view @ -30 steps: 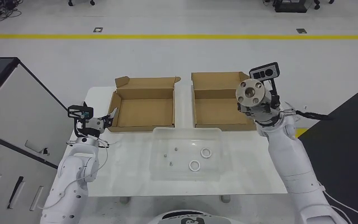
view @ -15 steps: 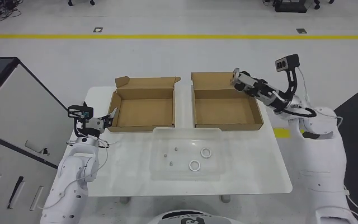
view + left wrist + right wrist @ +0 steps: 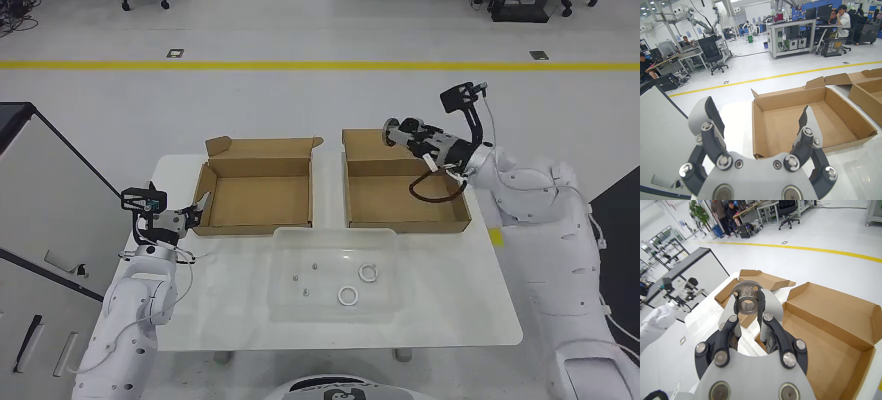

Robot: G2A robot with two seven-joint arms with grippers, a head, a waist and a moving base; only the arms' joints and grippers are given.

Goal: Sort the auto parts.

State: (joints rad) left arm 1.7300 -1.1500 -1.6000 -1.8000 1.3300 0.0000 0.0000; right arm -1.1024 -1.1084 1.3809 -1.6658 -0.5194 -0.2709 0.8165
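My right gripper [image 3: 748, 306] is shut on a round metal flange [image 3: 746, 295] with bolt holes. In the top view that right gripper [image 3: 398, 136] holds the flange [image 3: 391, 133] above the far edge of the right cardboard box [image 3: 455, 215]. My left gripper [image 3: 761, 117] stands open with nothing between its fingers, beside the left cardboard box [image 3: 831, 121]. From above, the left gripper [image 3: 196, 212] sits at the left box's [image 3: 258, 226] left wall. A clear tray [image 3: 335, 238] in front of the boxes holds two white rings [image 3: 369, 272] [image 3: 348, 296] and a few small parts [image 3: 303, 292].
A grey panel [image 3: 45, 190] stands off the table's left side. The table's front edge [image 3: 400, 340] lies just past the tray. Bare tabletop lies right of the tray and between the left box and the left table edge.
The right arm has swung from the table's right side leftward and farther back, carrying the flange to above the right box's far edge. The left arm has not moved.
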